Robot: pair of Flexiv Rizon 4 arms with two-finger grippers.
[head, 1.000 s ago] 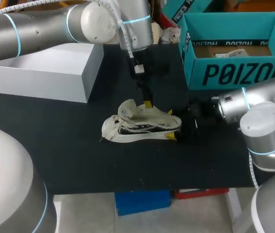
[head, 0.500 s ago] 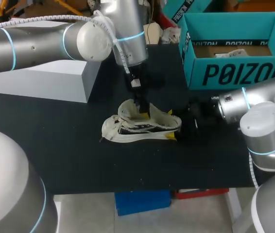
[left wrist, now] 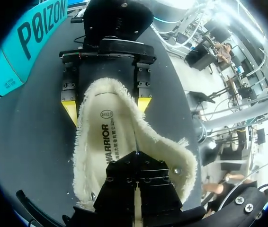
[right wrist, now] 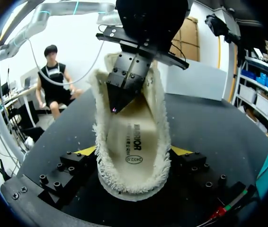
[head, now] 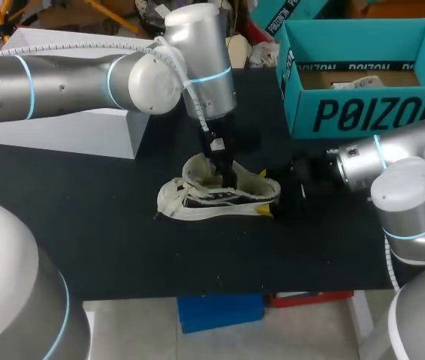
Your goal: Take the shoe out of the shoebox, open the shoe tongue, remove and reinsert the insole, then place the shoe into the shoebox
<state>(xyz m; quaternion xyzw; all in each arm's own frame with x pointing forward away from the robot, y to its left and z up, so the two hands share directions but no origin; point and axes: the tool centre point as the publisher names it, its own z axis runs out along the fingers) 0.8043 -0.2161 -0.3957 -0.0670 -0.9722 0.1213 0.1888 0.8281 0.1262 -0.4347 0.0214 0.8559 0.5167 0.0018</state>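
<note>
- From above: find the shoe (head: 216,193) out of the shoebox (head: 363,112), lying near the middle of the dark bench (head: 122,240), well apart from the box.
- Expect little weight, a soft floppy upper with frayed edging and a firmer sole. Likely to sag or twist if lifted by the upper alone, so better gripped across the flanks or at one end.
- Also from above: note the left end effector (head: 224,171) dipped down at a slant into the shoe's mouth. Note too the right end effector (head: 266,193) lying low at the shoe's end toward the right arm, one yellow tip to each side.
- Through the left wrist: see the left end effector (left wrist: 136,153) narrowed to a mere seam, tips down on the insole (left wrist: 106,137) inside the shoe (left wrist: 89,156). Cannot tell about any nip on the insole itself.
- Ahead of it, see the right end effector (left wrist: 106,108) spread about as wide as the shoe's end and clamped there, a yellow tip against each flank.
- Through the right wrist: see the right end effector (right wrist: 135,151) clasping the shoe (right wrist: 131,177) from both sides, with fringe spilling over between the tips. Beyond, see the left end effector (right wrist: 115,109) coming to a closed point over the insole (right wrist: 134,137).
- Judge the insole thin, bendy and probably snug. Best pinched at an edge and peeled up, not dragged, with the clamp kept firm against the pull.
</note>
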